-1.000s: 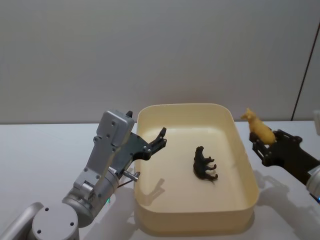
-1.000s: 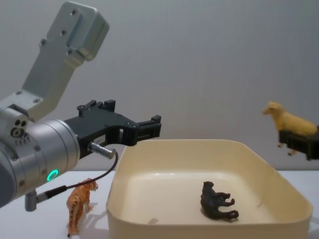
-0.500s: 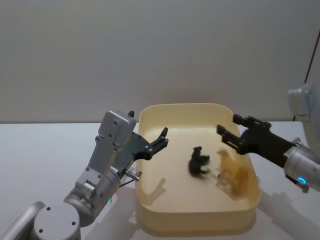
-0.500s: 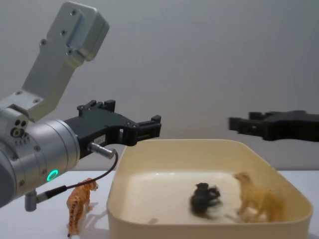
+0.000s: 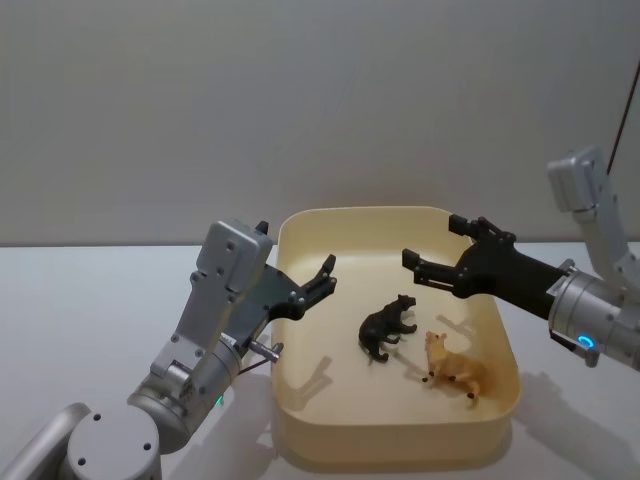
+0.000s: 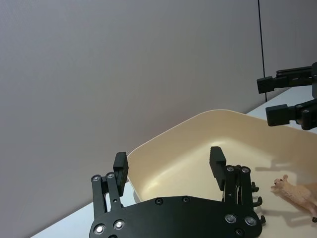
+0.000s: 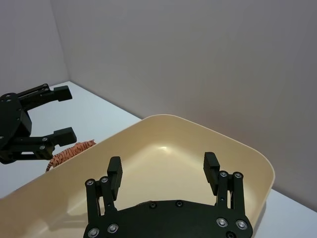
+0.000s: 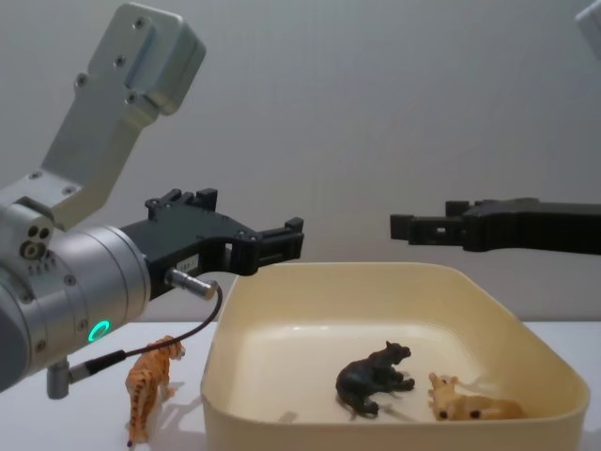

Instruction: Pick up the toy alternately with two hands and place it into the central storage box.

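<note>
The cream-yellow storage box (image 5: 494,330) sits in the middle of the table. Inside it lie a black animal toy (image 5: 388,328) and, beside it, a yellow animal toy (image 5: 455,368) on its side. My right gripper (image 5: 431,240) hovers open and empty above the box's right half. At the box's left rim my left gripper (image 5: 326,275) is held open with nothing in it. An orange tiger toy (image 8: 150,385) stands on the table left of the box, under the left arm. In the right wrist view the open right gripper (image 7: 163,168) points almost level across the box (image 7: 163,144).
The white table (image 5: 80,300) stretches out to the left of the box. A grey wall (image 5: 300,100) closes the scene behind. The left arm's silver housing (image 8: 122,122) rises high over the tiger.
My right gripper swung in from the right over the box and let go of the yellow toy, which fell in beside the black toy. The black toy shifted. The left arm stayed still.
</note>
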Robot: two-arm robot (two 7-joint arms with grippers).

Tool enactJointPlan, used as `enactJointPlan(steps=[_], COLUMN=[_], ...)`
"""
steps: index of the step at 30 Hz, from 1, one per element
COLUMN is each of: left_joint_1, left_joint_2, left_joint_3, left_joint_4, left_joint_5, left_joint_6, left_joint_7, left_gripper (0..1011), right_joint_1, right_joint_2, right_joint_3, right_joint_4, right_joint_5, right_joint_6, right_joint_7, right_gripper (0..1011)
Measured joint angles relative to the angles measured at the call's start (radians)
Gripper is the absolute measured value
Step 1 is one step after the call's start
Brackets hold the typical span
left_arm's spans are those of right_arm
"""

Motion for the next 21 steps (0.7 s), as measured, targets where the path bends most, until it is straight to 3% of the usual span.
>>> enactJointPlan(steps=[12,21], left_joint_1=[0.000,0.010], left_joint_2=[0.000,0.008], left_joint_3=[0.000,-0.006], left_joint_4=[0.000,-0.016], left_joint_5=[0.000,-0.022], left_joint_6=[0.000,0.029], left_joint_7=[0.000,0.013], left_gripper=[1001,1000], right_joint_1=[-0.059,-0.148], right_joint_2=[0.049,0.111], right_joint_3=[0.030,0.073], right_joint_4=[-0.061,-0.134], right_joint_5=[0.012,0.037], right_joint_6=[-0.026,-0.056], right_joint_7=[-0.072,-0.154], right_gripper=[1001,1001])
